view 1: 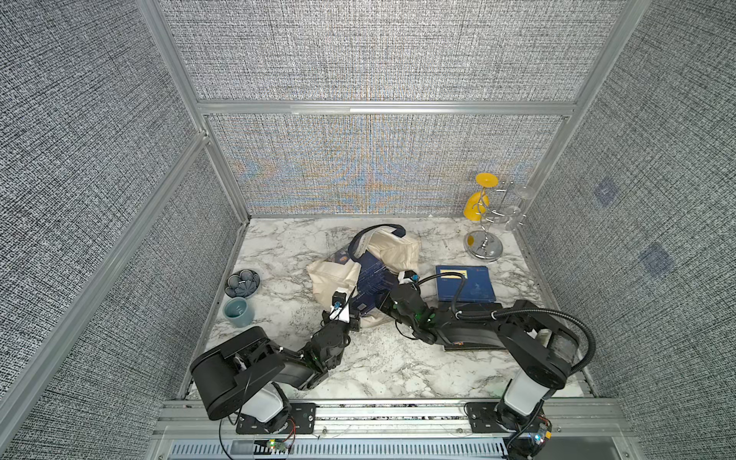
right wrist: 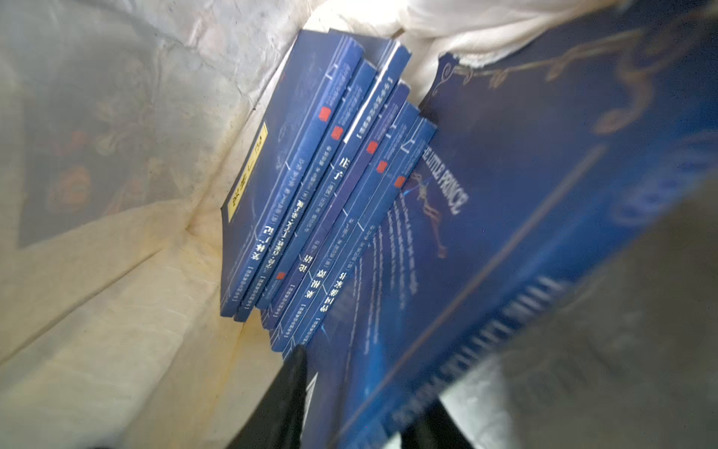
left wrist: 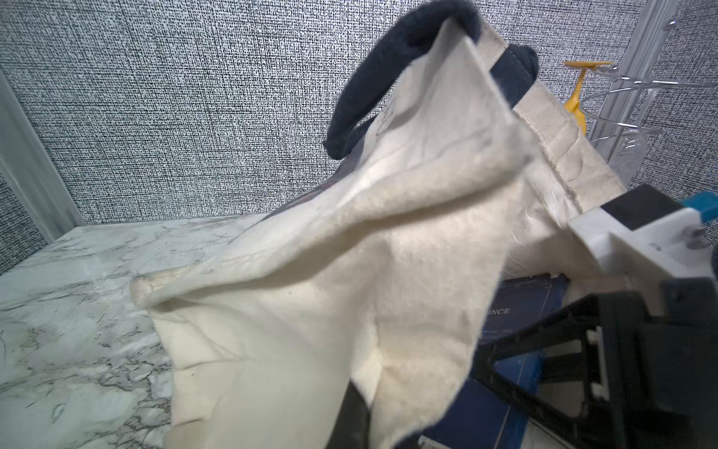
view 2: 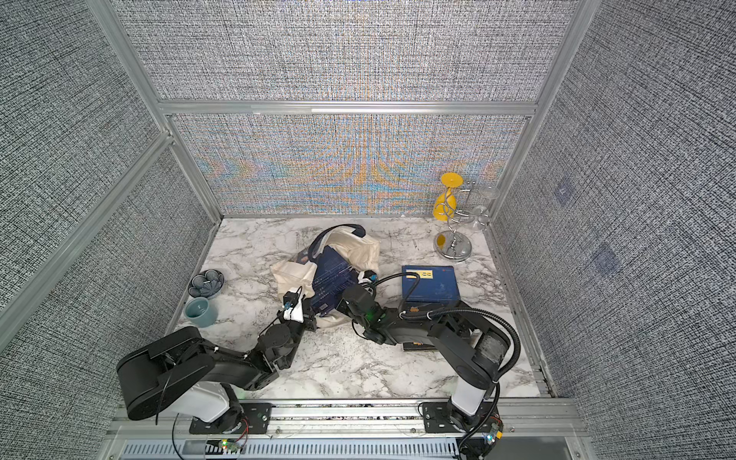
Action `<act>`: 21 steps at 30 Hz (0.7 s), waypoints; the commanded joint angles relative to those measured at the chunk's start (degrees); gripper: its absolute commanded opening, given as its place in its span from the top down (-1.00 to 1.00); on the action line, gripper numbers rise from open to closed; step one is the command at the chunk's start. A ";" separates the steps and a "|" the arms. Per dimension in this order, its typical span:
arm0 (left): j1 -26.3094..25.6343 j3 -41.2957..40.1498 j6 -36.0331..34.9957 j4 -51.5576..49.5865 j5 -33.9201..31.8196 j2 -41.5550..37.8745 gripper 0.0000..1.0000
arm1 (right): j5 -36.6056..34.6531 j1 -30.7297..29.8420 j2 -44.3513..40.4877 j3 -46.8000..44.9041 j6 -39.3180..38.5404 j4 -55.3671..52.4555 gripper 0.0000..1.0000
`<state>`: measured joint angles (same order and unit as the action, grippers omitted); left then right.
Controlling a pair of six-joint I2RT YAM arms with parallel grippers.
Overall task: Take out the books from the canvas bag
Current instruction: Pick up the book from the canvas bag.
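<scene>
The canvas bag point(view 1: 392, 249) lies slumped on the marble table point(view 1: 358, 366), its mouth turned toward both arms. The left gripper point(view 1: 353, 318) is clamped on the bag's cream rim at the near edge of the mouth. In the left wrist view the cloth point(left wrist: 311, 311) rises from between the jaws and stands up as a lifted flap, with a navy handle point(left wrist: 373, 77) looping over its far end. The right gripper point(view 2: 343, 303) reaches into the mouth just beside the left one, its fingertips hidden in both top views. The right wrist view looks down the inside of the bag. There one dark finger point(right wrist: 279, 396) and a second finger point(right wrist: 431, 427) stand apart. The near edge of a large blue book point(right wrist: 505, 202) lettered "The Little Prince" runs between them. That book is blurred, and I cannot tell whether the fingers press on it or stand clear. In a top view its near end point(view 1: 368, 302) pokes out of the mouth toward both grippers. Beyond the fingertips, deeper in the bag, a row of thin navy books point(right wrist: 322, 186) leans against the large one with spines toward the jaws. The farthest of these carries a yellow label point(right wrist: 248, 171), and none of them touches a finger. Outside the bag, well apart from the right jaws and beside that arm's forearm, another navy book point(view 1: 466, 284) lies flat on the marble.
</scene>
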<state>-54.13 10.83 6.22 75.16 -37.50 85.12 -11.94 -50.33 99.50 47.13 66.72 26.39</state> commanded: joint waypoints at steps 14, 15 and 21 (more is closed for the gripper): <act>0.08 -0.11 0.11 3.66 -2.40 0.49 1.00 | 1.49 1.33 -1.66 -0.74 -1.86 2.95 0.99; 0.03 -0.02 -0.05 3.58 -2.96 0.70 1.00 | 1.26 1.20 -2.95 -1.03 -2.50 2.43 1.00; 0.05 -0.11 0.24 4.62 -6.07 1.91 1.00 | 1.63 0.86 -9.47 -2.37 -5.17 -0.91 1.00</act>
<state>-54.24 10.79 6.46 78.26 -39.48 86.56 -9.76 -49.21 92.31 44.49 66.30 25.32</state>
